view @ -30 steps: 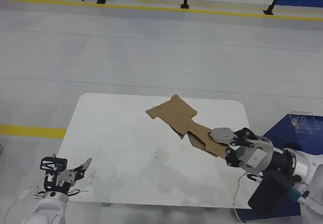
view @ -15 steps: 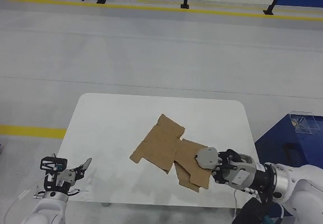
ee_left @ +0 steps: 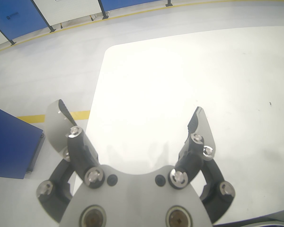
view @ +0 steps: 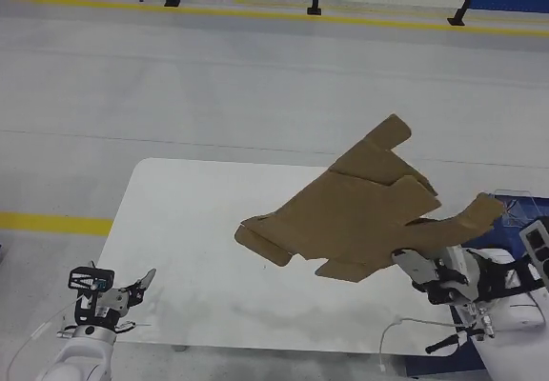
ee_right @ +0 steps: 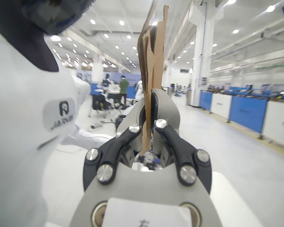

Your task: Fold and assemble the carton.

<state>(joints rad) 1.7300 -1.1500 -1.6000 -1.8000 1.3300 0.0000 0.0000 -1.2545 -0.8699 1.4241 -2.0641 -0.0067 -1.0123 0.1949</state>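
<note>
A flat, unfolded brown carton (view: 360, 205) hangs in the air above the right half of the white table (view: 189, 238), close under the top camera. My right gripper (view: 417, 259) is shut on the carton's near edge at the table's right front corner. In the right wrist view the carton (ee_right: 151, 55) stands edge-on, pinched between the two fingers of my right gripper (ee_right: 148, 100). My left gripper (view: 122, 290) sits at the table's front left corner, open and holding nothing. The left wrist view shows that left gripper (ee_left: 130, 109) with its fingers spread over bare table.
A blue cabinet (view: 513, 238) with a small clear box (view: 515, 205) on it stands to the right of the table. A blue block (ee_left: 11, 142) lies on the floor left of the table. Yellow floor lines run behind and to the left.
My right gripper has turned and swung the carton; the sheet that was already held up in the air now has its face toward the top camera. The left arm has not moved.
</note>
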